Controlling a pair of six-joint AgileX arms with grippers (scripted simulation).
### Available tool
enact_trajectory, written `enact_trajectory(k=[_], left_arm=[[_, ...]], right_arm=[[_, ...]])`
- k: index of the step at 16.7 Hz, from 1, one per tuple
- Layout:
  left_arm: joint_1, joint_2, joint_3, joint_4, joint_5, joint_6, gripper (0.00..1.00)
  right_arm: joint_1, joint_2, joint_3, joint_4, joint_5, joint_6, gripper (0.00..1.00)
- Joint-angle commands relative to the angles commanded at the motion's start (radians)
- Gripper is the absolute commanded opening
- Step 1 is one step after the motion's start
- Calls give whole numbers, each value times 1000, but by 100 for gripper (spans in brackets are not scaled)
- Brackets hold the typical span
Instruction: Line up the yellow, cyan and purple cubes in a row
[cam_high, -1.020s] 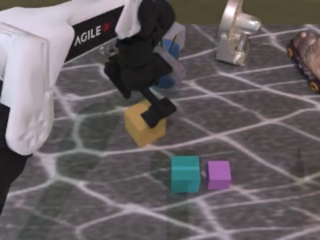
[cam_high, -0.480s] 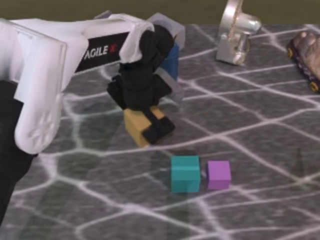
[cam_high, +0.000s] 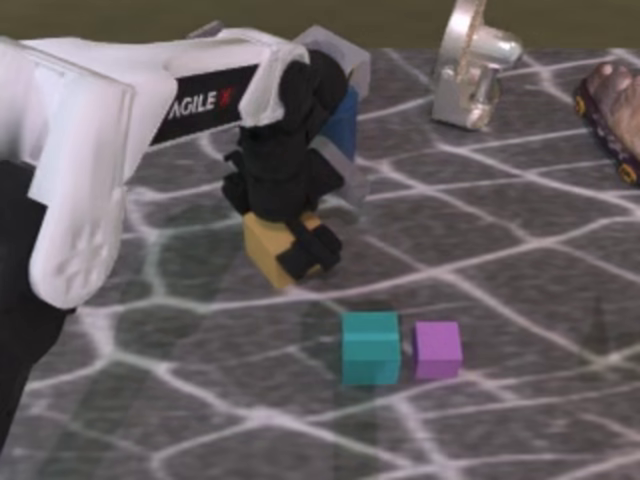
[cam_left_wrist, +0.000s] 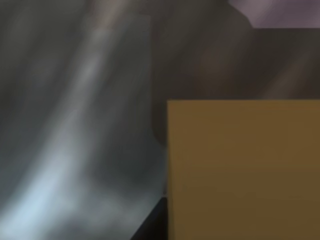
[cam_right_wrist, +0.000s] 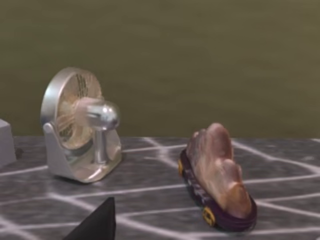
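Observation:
The yellow cube (cam_high: 262, 246) sits left of centre on the table, largely covered by my left gripper (cam_high: 284, 228), which has come down over it and is shut on it. One black finger (cam_high: 310, 250) presses the cube's right face. In the left wrist view the yellow cube (cam_left_wrist: 240, 170) fills the lower right of the frame with a dark fingertip (cam_left_wrist: 152, 225) against its edge. The cyan cube (cam_high: 370, 347) and the purple cube (cam_high: 437, 349) stand side by side nearer the front, a small gap between them. My right gripper (cam_right_wrist: 100, 227) is out of the top view, parked.
A blue cup (cam_high: 342, 122) and a pale grey block (cam_high: 335, 62) stand just behind the left arm. A silver fan (cam_high: 475, 65) is at the back, and a brown shoe-like thing on wheels (cam_high: 610, 105) at the back right edge.
My left gripper dropped from above the yellow cube down around it, then its fingers drew in against the cube's sides. The cyan and purple cubes have not moved.

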Motion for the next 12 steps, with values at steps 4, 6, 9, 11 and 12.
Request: enact_trajectory(k=[4,6,9,11,12], left_arm=[[0,0,0,0,0,0,10],[0,0,0,0,0,0,0],[0,0,0,0,0,0,0],[0,0,0,0,0,0,0],[0,0,0,0,0,0,0]], right_arm=[[0,0,0,0,0,0,100],[0,0,0,0,0,0,100],[0,0,0,0,0,0,100],[0,0,0,0,0,0,100],[0,0,0,0,0,0,100]])
